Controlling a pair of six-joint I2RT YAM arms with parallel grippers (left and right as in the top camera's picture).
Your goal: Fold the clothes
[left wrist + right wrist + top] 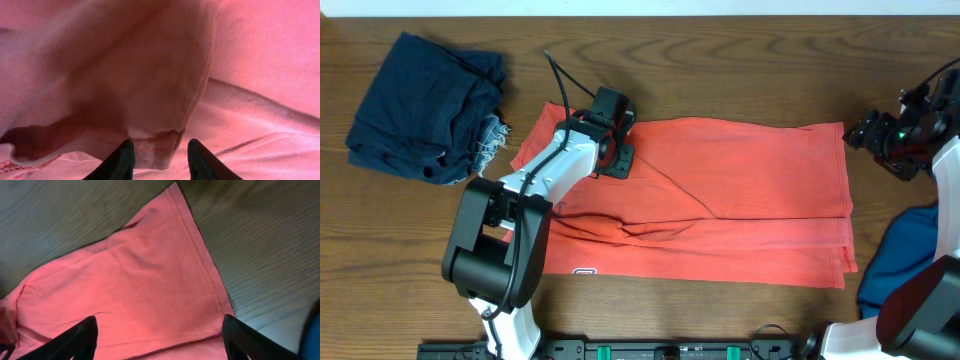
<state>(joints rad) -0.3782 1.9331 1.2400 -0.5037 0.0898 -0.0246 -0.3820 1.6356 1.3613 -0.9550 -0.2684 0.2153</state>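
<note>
You have a brown wooden counter (720, 60) running across the whole overhead view. The coral-red T-shirt (740, 190) lies across its middle as a long band, with layered edges along the near side and a diagonal crease running from the left fingers toward the middle. A crumpled dark navy garment (420, 110) sits at the far left corner, just beside the shirt's left end. A blue cloth (905, 260) shows at the right edge, near the shirt's right end but apart from it.

Your left arm (520, 200) reaches over the shirt's left end. Its left fingers (122, 160) stand partly apart, not pressed together, with a stitched hem of the shirt lying at the gap. You cannot tell from these views whether they touch it.

Your right arm (945, 140) sits off the shirt's right edge. Its right fingers (75, 340) are spread wide above the shirt's far right corner, with nothing between them.

A small white neck label (584, 271) shows at the near left edge of the shirt
</note>
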